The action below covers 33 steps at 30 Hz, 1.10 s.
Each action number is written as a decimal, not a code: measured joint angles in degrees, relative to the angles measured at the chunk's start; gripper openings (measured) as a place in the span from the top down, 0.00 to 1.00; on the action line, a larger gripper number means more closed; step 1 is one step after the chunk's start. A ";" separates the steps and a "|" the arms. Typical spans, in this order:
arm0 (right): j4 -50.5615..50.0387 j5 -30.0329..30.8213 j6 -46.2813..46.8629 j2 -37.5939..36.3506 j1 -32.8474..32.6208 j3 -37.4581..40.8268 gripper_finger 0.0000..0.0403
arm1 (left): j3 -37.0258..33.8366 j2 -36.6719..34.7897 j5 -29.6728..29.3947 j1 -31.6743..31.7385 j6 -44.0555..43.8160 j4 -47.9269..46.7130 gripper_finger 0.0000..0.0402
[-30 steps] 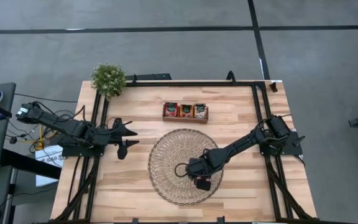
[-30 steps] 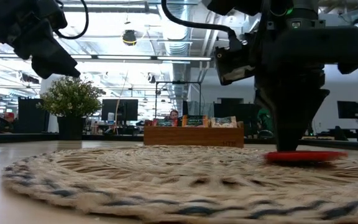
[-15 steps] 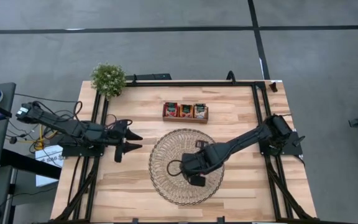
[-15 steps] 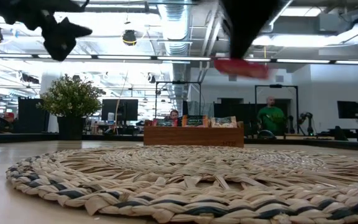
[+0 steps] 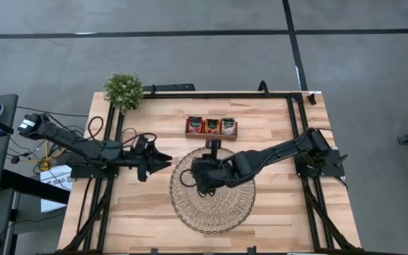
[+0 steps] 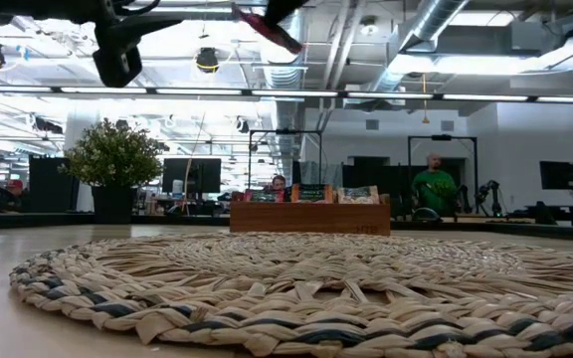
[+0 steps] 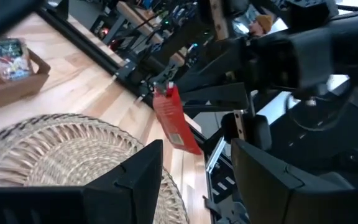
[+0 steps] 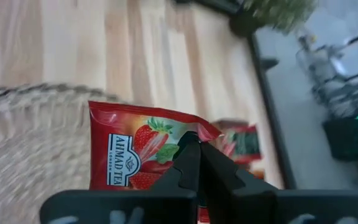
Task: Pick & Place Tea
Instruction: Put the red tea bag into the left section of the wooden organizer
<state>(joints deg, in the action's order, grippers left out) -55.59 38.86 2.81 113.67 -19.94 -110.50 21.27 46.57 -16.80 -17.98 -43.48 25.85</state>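
My right gripper (image 8: 191, 152) is shut on a red-orange strawberry tea sachet (image 8: 135, 155) and hovers above the far-left part of the round woven mat (image 5: 214, 202). In the left wrist view the sachet (image 7: 174, 121) hangs in the air in front of my open left gripper (image 7: 194, 180). That gripper (image 5: 163, 160) sits level just off the mat's left rim and points right, toward the sachet. The low view shows the sachet (image 6: 267, 25) high above the mat (image 6: 296, 288). Three more sachets stand in the wooden tray (image 5: 211, 127). My right gripper pinches the sachet between its two fingers at its upper edge, near a corner (image 8: 207, 132). The fingers (image 7: 160, 93) come from above. The sachet hangs tilted below them, lifted clear of the mat.
The three-slot tray stands on the table beyond the mat's far rim. A small potted plant (image 5: 124, 90) occupies the table's far-left corner. Black frame rails (image 5: 292, 127) run along the left, right and far sides. People stand in the room behind (image 6: 429, 184).
My right gripper has lifted the red sachet off the near-right part of the mat. It has carried it up and toward the table's left and far side, to above the mat's far-left part. My left gripper has moved right, toward the mat and the sachet.
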 joint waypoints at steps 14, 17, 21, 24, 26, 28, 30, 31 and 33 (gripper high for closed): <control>7.89 1.61 -7.93 0.00 3.37 0.00 1.00 | 17.44 12.13 -4.99 1.47 -1.40 -13.82 0.55; 7.89 1.61 -7.89 0.00 3.37 0.00 1.00 | 21.31 14.75 -5.00 2.30 -1.19 -18.90 0.55; 7.81 1.59 -7.85 0.00 3.37 0.00 1.00 | 25.23 18.16 -5.00 3.39 -1.19 -25.41 0.55; 7.67 1.59 -7.85 0.00 3.37 0.00 1.00 | 27.23 20.06 -5.24 3.85 -1.13 -28.20 0.55; 7.67 1.59 -7.85 0.00 3.37 0.00 1.00 | 27.74 20.64 -6.11 4.00 -1.10 -28.74 0.55; 7.66 1.59 -7.86 0.00 3.34 0.00 1.00 | 27.74 20.74 -6.48 4.34 -1.10 -28.85 0.55; 7.67 1.57 -7.87 0.00 3.34 0.00 1.00 | 27.74 20.74 -6.49 4.64 -1.11 -28.79 0.55; 7.65 1.59 -7.87 0.00 3.34 0.00 1.00 | 27.74 20.74 -6.46 4.77 -1.11 -28.79 0.56; 7.67 1.59 -7.89 0.00 3.34 0.00 1.00 | 27.74 20.74 -6.46 4.90 -1.12 -28.80 0.59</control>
<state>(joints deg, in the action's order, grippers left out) -47.92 40.45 -5.08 113.67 -16.60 -110.50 49.01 67.31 -23.26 -13.08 -44.60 -2.96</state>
